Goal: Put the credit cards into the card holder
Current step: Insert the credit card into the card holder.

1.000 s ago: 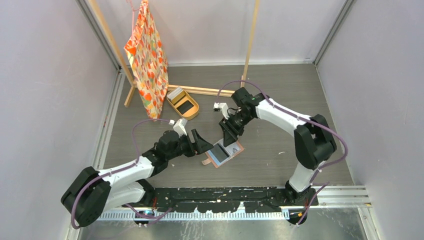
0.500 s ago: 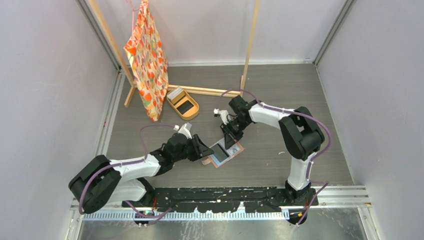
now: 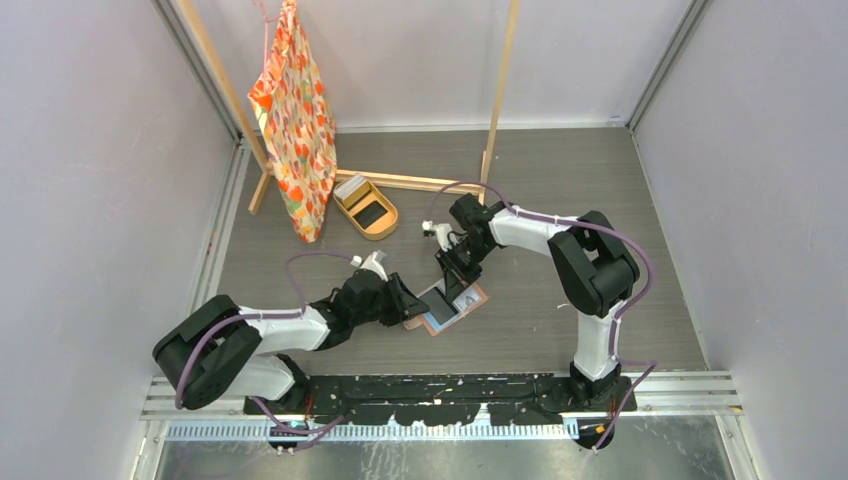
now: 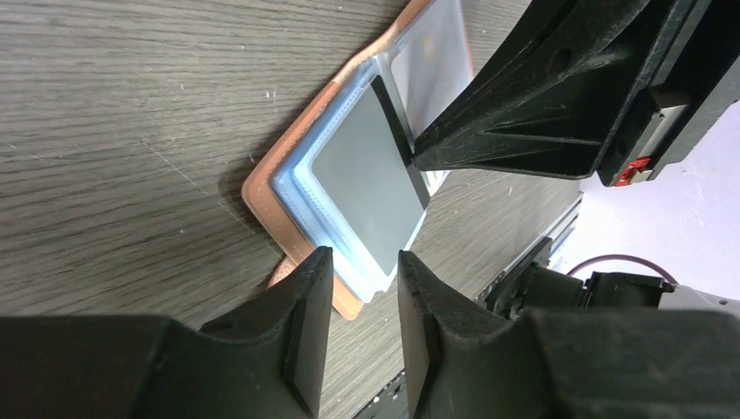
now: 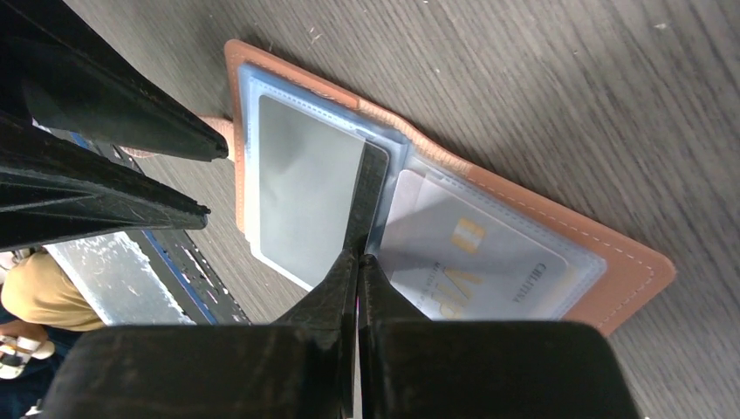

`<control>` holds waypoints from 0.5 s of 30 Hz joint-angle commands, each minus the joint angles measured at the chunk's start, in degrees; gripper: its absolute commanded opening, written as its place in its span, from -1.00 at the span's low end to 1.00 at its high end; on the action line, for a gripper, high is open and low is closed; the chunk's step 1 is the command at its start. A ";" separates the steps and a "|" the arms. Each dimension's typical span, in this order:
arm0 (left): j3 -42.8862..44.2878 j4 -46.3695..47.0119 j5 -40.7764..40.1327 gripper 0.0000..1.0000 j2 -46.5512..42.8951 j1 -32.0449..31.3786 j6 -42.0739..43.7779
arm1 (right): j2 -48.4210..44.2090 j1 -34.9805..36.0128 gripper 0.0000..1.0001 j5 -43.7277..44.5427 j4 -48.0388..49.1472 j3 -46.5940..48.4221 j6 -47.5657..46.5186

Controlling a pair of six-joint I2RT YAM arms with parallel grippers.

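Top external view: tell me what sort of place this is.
Probably a robot test cell: plain pale grey walls enclose a grey wood-grain table, with a black mounting rail at its near edge.

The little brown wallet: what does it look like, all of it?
The card holder is salmon-brown leather with stitched edges, lying open and flat on the grey wooden table. Inside are shiny clear pockets. One holds a silvery card with a gold chip; the other a dark card, its bare edge pinched by the right gripper. The left gripper straddles the holder's corner.
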 commanded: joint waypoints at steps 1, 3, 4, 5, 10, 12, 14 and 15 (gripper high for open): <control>0.60 3.21 -1.09 -0.27 1.80 -0.28 -0.37 | 0.93 0.47 -0.92 0.32 0.19 1.76 0.93; 0.84 3.63 -0.76 -0.23 2.73 -0.32 -0.38 | 1.51 0.65 -0.92 0.52 -0.05 1.97 0.93; 0.93 4.20 -0.50 -0.22 3.18 -0.31 -0.45 | 1.65 0.74 -0.92 0.49 -0.18 2.04 0.93; 0.98 4.62 -0.27 -0.21 3.62 -0.31 -0.48 | 1.75 0.81 -0.92 0.48 -0.29 2.12 0.96; 1.34 6.59 0.40 -0.23 5.47 -0.31 -1.00 | 2.20 1.17 -0.92 0.52 -0.51 2.34 1.09; 1.13 7.03 0.44 -0.24 5.17 -0.27 -1.18 | 2.30 1.14 -0.92 0.61 -0.48 2.29 1.06; 0.84 7.04 0.37 -0.24 3.91 -0.32 -1.16 | 2.53 1.19 -0.92 0.74 -0.59 2.38 1.10; 0.61 6.66 0.19 -0.24 3.03 -0.32 -1.09 | 2.75 1.19 -0.92 0.75 -0.71 2.42 1.11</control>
